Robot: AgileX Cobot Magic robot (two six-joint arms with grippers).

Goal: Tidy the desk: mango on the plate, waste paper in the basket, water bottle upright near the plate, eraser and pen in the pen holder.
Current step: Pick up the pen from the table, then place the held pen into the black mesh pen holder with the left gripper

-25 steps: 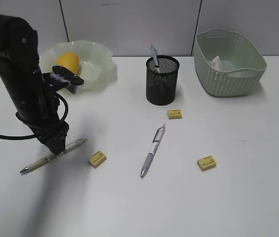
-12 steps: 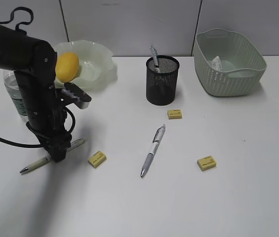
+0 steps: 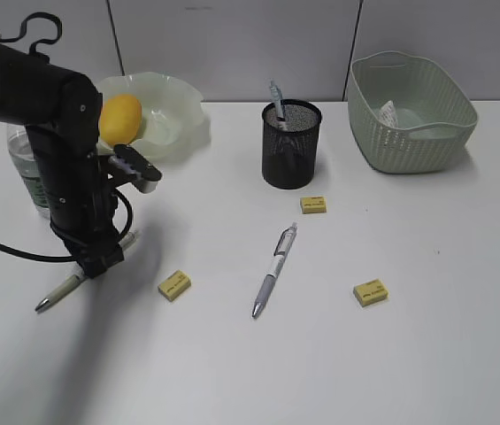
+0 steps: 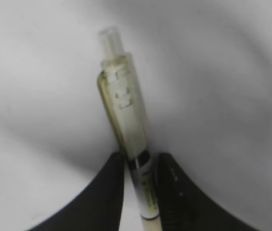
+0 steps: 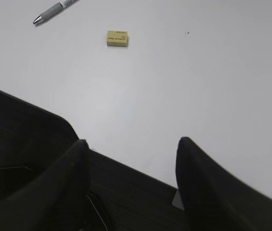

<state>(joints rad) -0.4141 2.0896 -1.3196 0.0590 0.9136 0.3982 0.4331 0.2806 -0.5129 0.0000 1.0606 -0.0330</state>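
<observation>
**Left wrist view: jaws pinched on the pale pen**

Left wrist view shows the pale pen (image 4: 126,120) clamped between the two dark fingers (image 4: 106,192) of the left gripper (image 4: 140,192), its clear push-button end sticking out past them over the desk (image 4: 232,72). From outside, the left gripper (image 3: 99,258) points down near the desk's left edge, the pen (image 3: 71,285) slanting out below it with its tip towards the front-left corner.

Behind the arm stands the water bottle (image 3: 26,173), upright, just beside the plate (image 3: 174,111) at the back-left, which holds the mango (image 3: 119,119). The pen holder (image 3: 290,146) stands mid-back with one pen inside; the basket (image 3: 413,111) at the back-right holds the waste paper (image 3: 388,113).

A grey pen (image 3: 274,270) lies near the desk's centre. Three yellow erasers lie loose: one (image 3: 174,285) near the gripped pen, one (image 3: 313,204) just before the holder, one (image 3: 370,292) right of centre.

The right gripper (image 5: 131,159) hangs with fingers apart, empty, above the front edge.
</observation>
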